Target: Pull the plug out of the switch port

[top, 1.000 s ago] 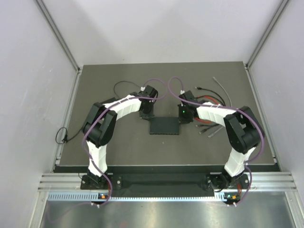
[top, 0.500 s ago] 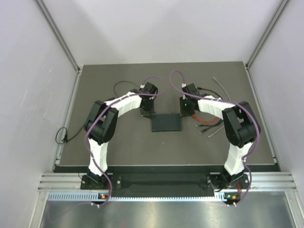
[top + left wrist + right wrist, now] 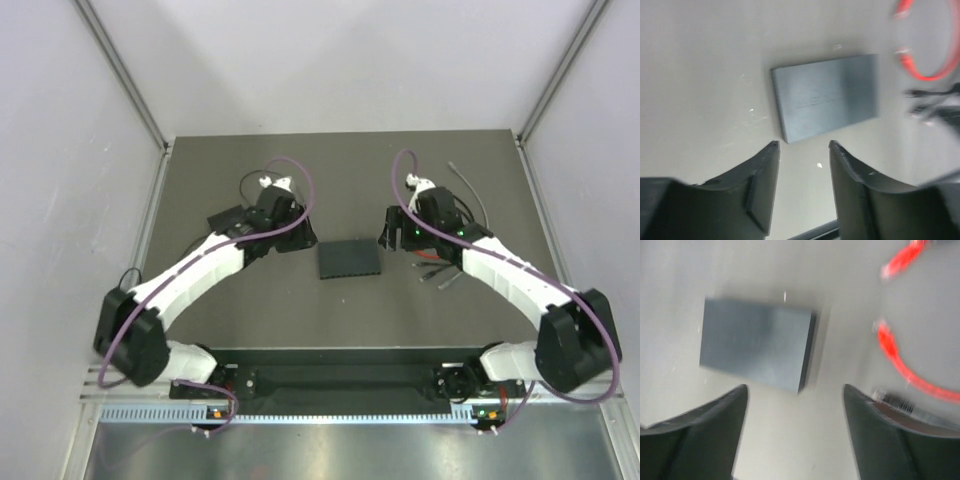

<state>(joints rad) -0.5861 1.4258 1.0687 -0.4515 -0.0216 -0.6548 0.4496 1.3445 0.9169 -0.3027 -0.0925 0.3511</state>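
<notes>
Dark grey tabletop [image 3: 350, 310] fills the overhead view. The switch [image 3: 350, 260] lies flat at its middle, between the left tool [image 3: 297, 240] and the right tool [image 3: 391, 238], and neither touches it.

On the left wrist camera the jaws stand apart and empty, with the switch [image 3: 827, 95] just ahead and a red cable [image 3: 925, 50] beyond.

On the right wrist camera the jaws are wide and empty, with the switch [image 3: 757, 350] ahead.

I see no plug in it. I judge the switch light, stiff and prone to sliding, so I'd grip it across its thin edges.

The switch [image 3: 350, 261] lies between the left arm [image 3: 200, 266] and right arm [image 3: 510, 276].
</notes>
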